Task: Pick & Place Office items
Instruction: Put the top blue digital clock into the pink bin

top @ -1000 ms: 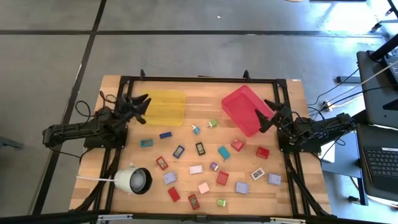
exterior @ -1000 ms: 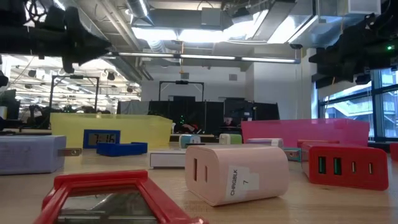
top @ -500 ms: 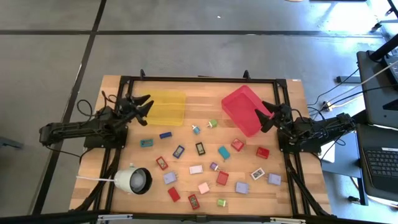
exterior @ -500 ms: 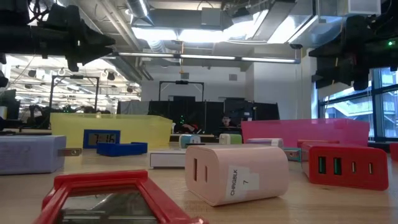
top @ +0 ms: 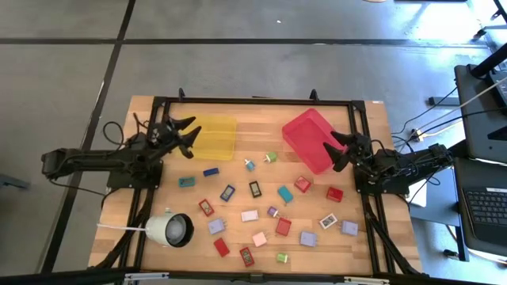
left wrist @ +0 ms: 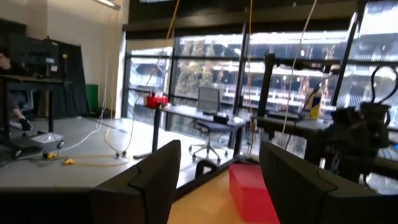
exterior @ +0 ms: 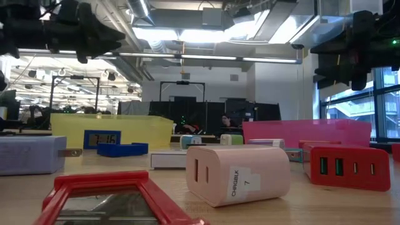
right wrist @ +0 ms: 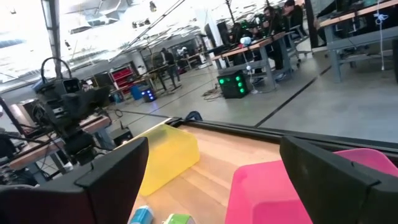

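Office items (top: 255, 188) scattered across bench (top: 380, 127) middle and front, high view; left gripper (top: 188, 132) spread at yellow tray (top: 214, 136) edge, right gripper (top: 337, 150) spread over red tray (top: 309, 136). Low view: red-framed item (exterior: 237, 173) lying nearest. Wrist views: both pairs of fingers wide apart, empty.

Office items (top: 269, 212) scattered mostly in front of two trays (top: 212, 137).
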Tool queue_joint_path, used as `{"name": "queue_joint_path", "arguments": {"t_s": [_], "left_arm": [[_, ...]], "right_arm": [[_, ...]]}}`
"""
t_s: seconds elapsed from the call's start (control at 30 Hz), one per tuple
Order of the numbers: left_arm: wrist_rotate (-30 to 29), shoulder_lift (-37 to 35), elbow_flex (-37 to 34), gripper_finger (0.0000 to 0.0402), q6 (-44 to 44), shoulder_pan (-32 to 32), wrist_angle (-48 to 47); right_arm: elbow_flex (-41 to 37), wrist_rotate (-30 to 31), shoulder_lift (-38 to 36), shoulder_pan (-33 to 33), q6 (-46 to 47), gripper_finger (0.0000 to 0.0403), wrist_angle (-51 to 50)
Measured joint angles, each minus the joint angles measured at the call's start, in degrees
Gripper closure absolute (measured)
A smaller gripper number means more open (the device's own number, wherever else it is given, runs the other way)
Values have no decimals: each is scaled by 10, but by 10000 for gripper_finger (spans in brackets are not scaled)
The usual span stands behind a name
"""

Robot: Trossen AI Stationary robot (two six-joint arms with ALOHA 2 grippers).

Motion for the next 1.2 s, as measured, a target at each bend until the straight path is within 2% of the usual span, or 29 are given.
{"name": "queue_joint_path", "arguments": {"t_s": [0.2, 0.4, 0.67, 0.9, 1.07, 1.2], "left_arm": [[2, 96, 54, 184, 0, 0, -12], [41, 182, 120, 186, -32, 0, -73], [163, 248, 196, 186, -119, -1, -207], [266, 271, 204, 185, -176, -35, -271], [274, 273, 204, 187, -182, -87, -390], [233, 273, 204, 185, -209, -132, -485]], "right_arm": [[0, 0, 0, 0, 0, 37, -4], [0, 0, 0, 0, 0, 37, -8], [0, -2, 0, 0, 0, 37, -8], [0, -2, 0, 0, -1, 37, -8], [0, -2, 0, 0, -9, 37, -8], [0, -2, 0, 0, -63, 37, -8]]}}
